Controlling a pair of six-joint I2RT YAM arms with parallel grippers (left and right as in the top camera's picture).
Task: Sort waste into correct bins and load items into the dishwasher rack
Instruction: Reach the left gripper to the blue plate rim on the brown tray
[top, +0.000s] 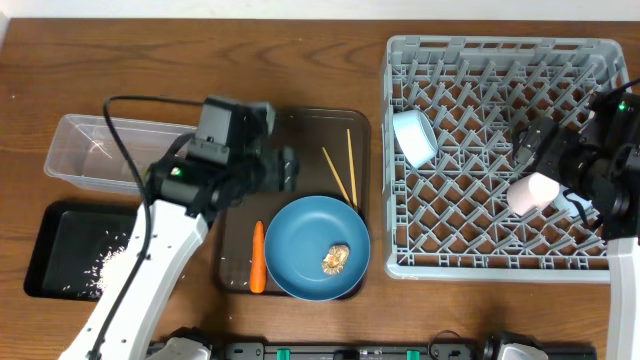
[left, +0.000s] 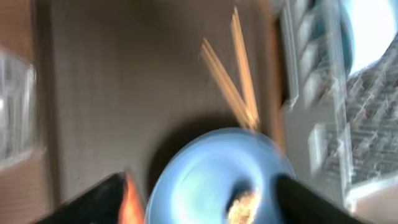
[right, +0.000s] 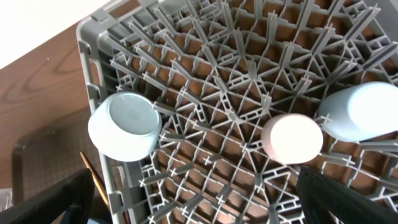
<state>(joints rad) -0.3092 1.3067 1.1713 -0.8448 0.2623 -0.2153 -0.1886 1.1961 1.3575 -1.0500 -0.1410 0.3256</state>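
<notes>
The large blue plate (top: 318, 247) lies on the brown tray with a brownish food scrap (top: 335, 258) on it. An orange carrot (top: 258, 257) lies left of the plate, and two chopsticks (top: 345, 165) lie above it. My left gripper (top: 285, 170) is open and empty over the tray. Its blurred wrist view shows the plate (left: 205, 174), scrap (left: 242, 205), carrot (left: 132, 199) and chopsticks (left: 233, 81). The grey rack (top: 500, 260) holds the pale bowl (top: 414, 138), pink cup (top: 533, 192) and light blue cup (top: 572, 205). My right gripper (top: 535, 140) is open and empty above the rack floor (right: 205, 168). The wrapper is out of view.
The clear tub (top: 110, 150) stands at the far left. The black tray (top: 60, 250) in front of it holds loose rice (top: 110, 265). The brown serving tray (top: 300, 130) sits between the bins and the rack. The right wrist view shows the bowl (right: 124, 126), pink cup (right: 292, 138) and blue cup (right: 364, 111).
</notes>
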